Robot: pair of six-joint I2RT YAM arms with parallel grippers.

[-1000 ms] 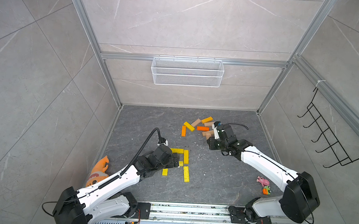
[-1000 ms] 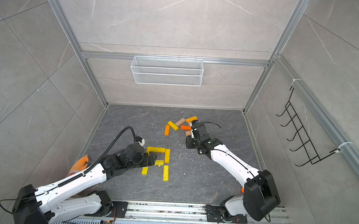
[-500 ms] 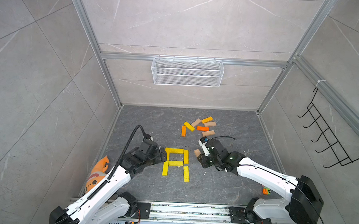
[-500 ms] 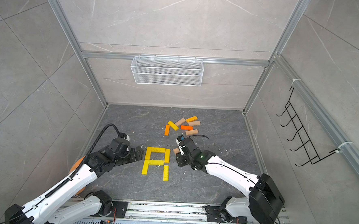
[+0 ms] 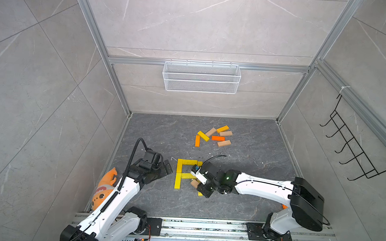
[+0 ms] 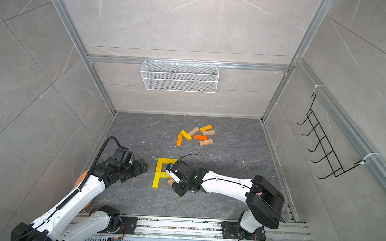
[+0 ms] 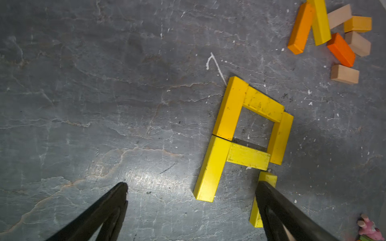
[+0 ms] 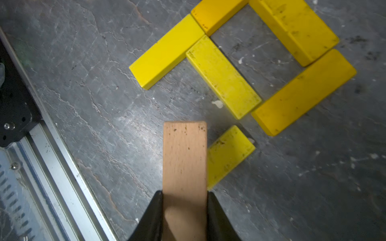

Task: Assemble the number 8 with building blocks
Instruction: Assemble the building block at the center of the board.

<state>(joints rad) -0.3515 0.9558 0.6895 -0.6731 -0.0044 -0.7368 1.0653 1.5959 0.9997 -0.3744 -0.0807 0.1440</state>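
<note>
The left arm is backing away from the figure. A second ago it was down over the yellow blocks (image 5: pixel 178 173). Now the left gripper (image 5: pixel 165 168) is hanging just beside the figure's left edge, with its fingers (image 7: pixel 117 200) spread wide and nothing between them. In the same second the right arm is coming across from the loose blocks (image 5: pixel 214 135) at the back of the counter (image 5: pixel 248 173). The right gripper (image 8: pixel 184 195) is clenching a tan block (image 8: pixel 184 150) across its width and carrying it above the figure's lower right corner.

Six yellow bars are lying flat, making a closed upper square with two legs below, and the bottom is gaping open. I am judging that the tan block is going in as the bottom bar, which would close the 8.

The lower right yellow block (image 8: pixel 229 152) is sitting right beside the tan block's edge, partly under it. The tan block is pointing at a slant between that leg's line and the line across the gap, so it is probably needing a turn, and a careless descent could knock the leg askew. The left gripper is standing clear. The plush fish (image 5: pixel 103 189) by the left wall, the wire basket (image 5: pixel 201 77), the hook rack (image 5: pixel 353 152) and a small pink toy (image 7: pixel 368 227) are all lying well apart from the figure.
</note>
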